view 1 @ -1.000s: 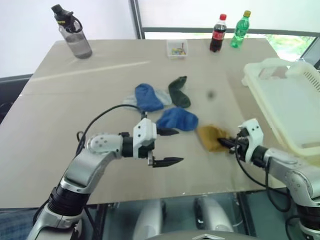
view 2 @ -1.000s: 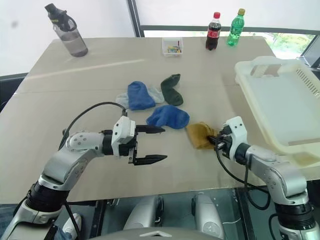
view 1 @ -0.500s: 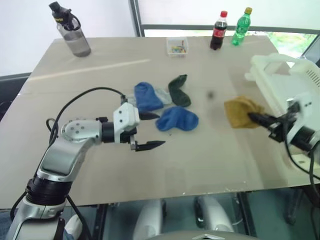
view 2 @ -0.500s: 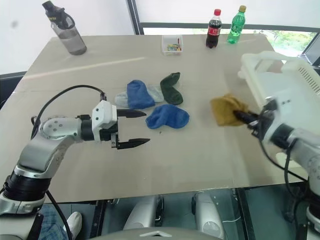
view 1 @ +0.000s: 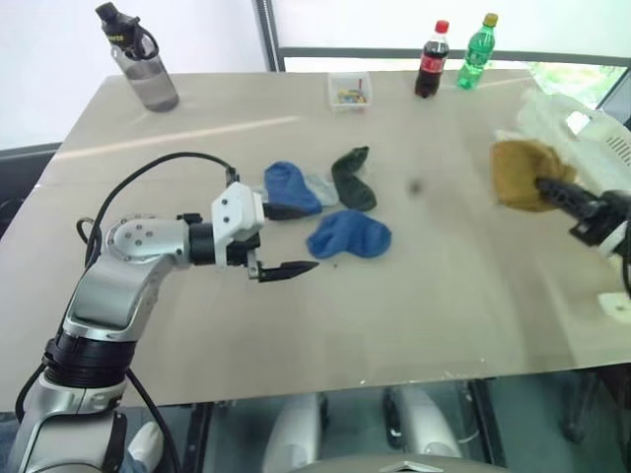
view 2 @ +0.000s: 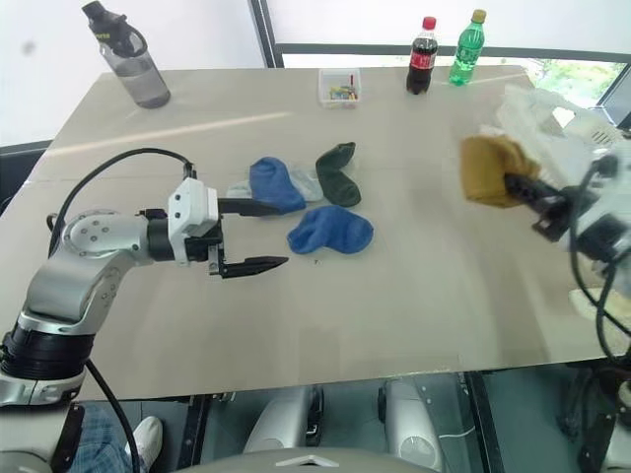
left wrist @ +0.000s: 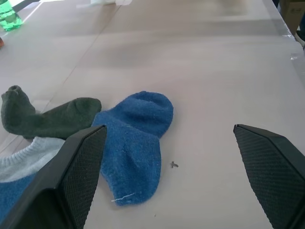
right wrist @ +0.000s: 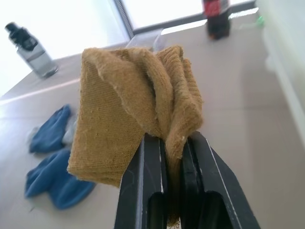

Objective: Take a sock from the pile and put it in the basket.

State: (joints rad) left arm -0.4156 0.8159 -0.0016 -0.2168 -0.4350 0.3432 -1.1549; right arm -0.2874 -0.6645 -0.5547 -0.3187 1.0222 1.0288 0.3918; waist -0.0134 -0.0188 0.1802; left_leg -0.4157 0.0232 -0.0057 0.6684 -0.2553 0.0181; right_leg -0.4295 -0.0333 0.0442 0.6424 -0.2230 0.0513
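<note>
My right gripper [view 1: 545, 185] is shut on a mustard yellow sock [view 1: 518, 175], which hangs bunched above the table at the right, beside the far left corner of the white basket [view 2: 552, 113]. In the right wrist view the sock [right wrist: 138, 119] drapes over the closed fingers [right wrist: 151, 191]. The pile lies mid-table: two blue socks [view 1: 291, 189] [view 1: 350, 235], a dark green one [view 1: 352, 180] and a pale grey one [view 1: 320, 185]. My left gripper [view 1: 311, 236] stands open just left of the nearer blue sock [left wrist: 138, 138], holding nothing.
A grey water bottle [view 1: 138, 54] stands at the far left corner. A small clear box [view 1: 350, 94], a cola bottle [view 1: 430, 61] and a green bottle [view 1: 474, 54] line the far edge. Bare table lies between the pile and the basket.
My right gripper has lifted the mustard sock off the table and carried it up and to the right, towards the basket. The left gripper drew back to the left, still open.
</note>
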